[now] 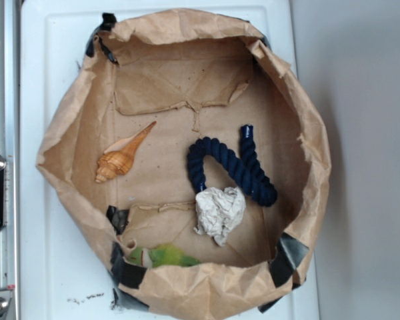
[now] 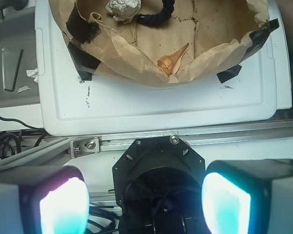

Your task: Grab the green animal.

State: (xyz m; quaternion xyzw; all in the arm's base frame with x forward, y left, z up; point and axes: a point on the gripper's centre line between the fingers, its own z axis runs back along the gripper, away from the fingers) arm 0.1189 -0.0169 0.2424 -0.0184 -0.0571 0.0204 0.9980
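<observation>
My jaws (image 2: 144, 202) apart, empty. No legible writing. One green animal (image 1: 161, 255) at 6 o'clock in paper bowl (image 1: 73, 127); one seashell (image 1: 122, 157), one rope (image 1: 230, 167), one paper ball (image 1: 219, 211).

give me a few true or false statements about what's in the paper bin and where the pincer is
1. The green animal lies against the paper bin's near wall, partly hidden by its rim. True.
2. The seashell rests on top of the blue rope. False: they lie apart, the shell on the bin's other side.
3. The crumpled paper ball touches the rope. True.
4. The pincer is shut on the green animal. False: it is open, outside the bin, holding nothing.
5. The bin's corners are patched with black tape. True.
</observation>
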